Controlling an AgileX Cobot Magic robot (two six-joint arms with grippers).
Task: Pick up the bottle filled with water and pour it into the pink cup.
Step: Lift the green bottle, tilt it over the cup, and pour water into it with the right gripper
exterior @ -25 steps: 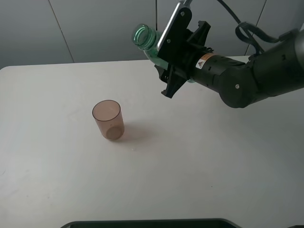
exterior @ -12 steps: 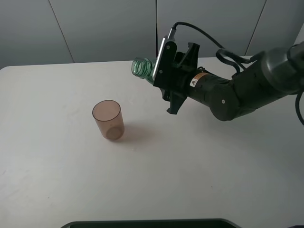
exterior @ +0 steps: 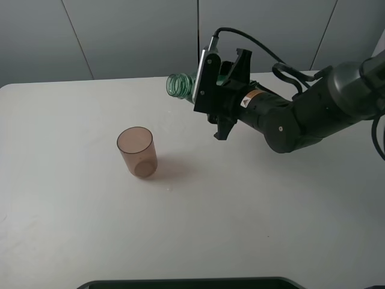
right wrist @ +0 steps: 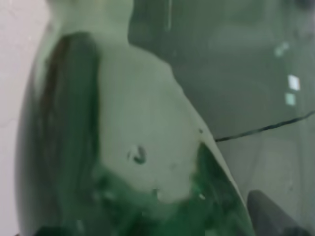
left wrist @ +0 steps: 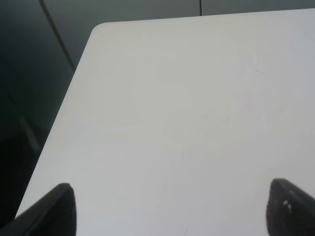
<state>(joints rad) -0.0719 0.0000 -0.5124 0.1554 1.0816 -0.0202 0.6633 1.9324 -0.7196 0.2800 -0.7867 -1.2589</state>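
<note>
My right gripper (exterior: 218, 84) is shut on the green-tinted bottle (exterior: 179, 84), which lies tilted nearly level, its open threaded neck pointing left. The bottle is in the air above the table, to the right of and behind the pink cup (exterior: 137, 151). The cup stands upright on the table, apart from the bottle. The right wrist view is filled by the green bottle (right wrist: 123, 142) close up. My left gripper (left wrist: 167, 211) is open over bare table; only the tips of its fingers (left wrist: 54, 206) show.
The white table (exterior: 72, 229) spreads around the cup. Its left edge and rounded far corner show in the left wrist view (left wrist: 98, 29). A dark strip (exterior: 186, 283) lies along the front edge. Grey wall panels stand behind.
The right gripper has come down and turned, tipping the bottle from steeply tilted to nearly level, its mouth now lower and pointing left. The cup has not moved.
</note>
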